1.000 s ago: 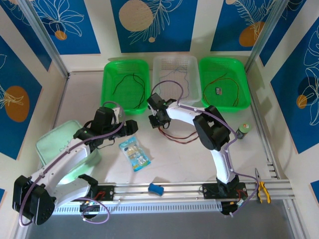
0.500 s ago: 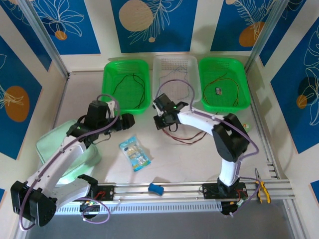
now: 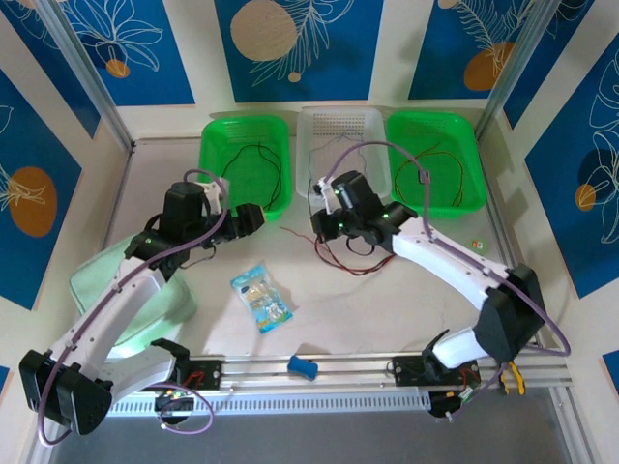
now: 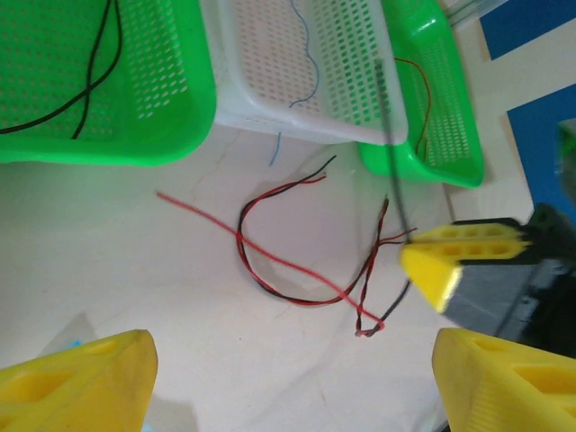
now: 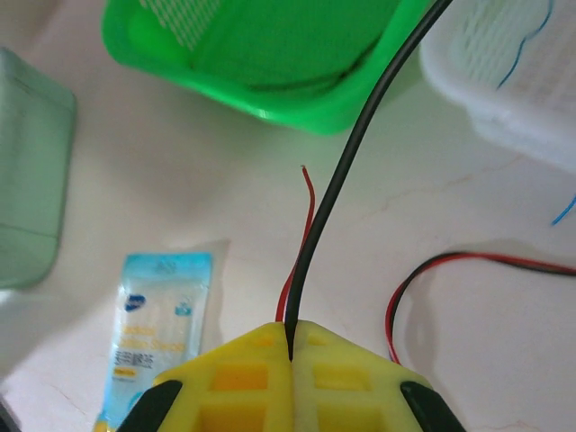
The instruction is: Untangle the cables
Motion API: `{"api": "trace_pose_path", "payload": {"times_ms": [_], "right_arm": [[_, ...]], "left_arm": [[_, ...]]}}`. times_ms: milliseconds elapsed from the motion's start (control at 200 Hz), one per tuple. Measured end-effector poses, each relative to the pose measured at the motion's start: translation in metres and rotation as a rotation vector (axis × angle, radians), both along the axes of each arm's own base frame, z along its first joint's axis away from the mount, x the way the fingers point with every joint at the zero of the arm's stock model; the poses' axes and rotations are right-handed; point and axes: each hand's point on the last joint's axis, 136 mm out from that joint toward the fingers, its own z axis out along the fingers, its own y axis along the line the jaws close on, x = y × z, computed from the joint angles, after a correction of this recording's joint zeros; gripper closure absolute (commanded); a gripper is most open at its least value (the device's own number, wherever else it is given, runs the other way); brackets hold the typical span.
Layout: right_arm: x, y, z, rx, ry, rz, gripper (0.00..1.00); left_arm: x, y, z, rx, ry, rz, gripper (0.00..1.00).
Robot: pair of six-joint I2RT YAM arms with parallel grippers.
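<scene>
right fingers [image 5: 270,351] pinch the black cable [image 5: 333,198] above the red-black tangle [image 4: 297,270]; left fingers [image 4: 76,382] sit open, probably should pin that tangle next.

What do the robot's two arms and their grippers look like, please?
The left arm and right arm have white shells, black joints and lilac cables alongside. The fingers are yellow blocks with rectangular cut-outs. Green lights glow near the right wrist.
</scene>
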Motion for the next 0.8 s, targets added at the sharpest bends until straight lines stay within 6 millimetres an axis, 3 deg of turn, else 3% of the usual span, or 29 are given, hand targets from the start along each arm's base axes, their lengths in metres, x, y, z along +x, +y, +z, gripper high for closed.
{"api": "trace_pose_path", "payload": {"times_ms": [185,400,650,800], "right_arm": [[-0.002,-0.019,0.052,0.096,-0.103,-0.026,1.0],[-0.002,-0.035,0.1,0.186,-0.184,-0.027,1.0],[-0.006,-0.042,0.131,0.287,-0.246,0.071,1.0],[-0.013,-0.037,0.137,0.32,-0.253,0.141,1.0]], "left_arm": [[0.007,-0.009,0.008,-0.015,-0.001,-0.02,0.2],[0.01,-0.026,0.049,0.001,-0.118,-0.077,0.22],[0.006,-0.058,0.099,-0.033,-0.256,-0.188,0.25],[0.005,-0.089,0.117,-0.066,-0.294,-0.268,0.25]]}}
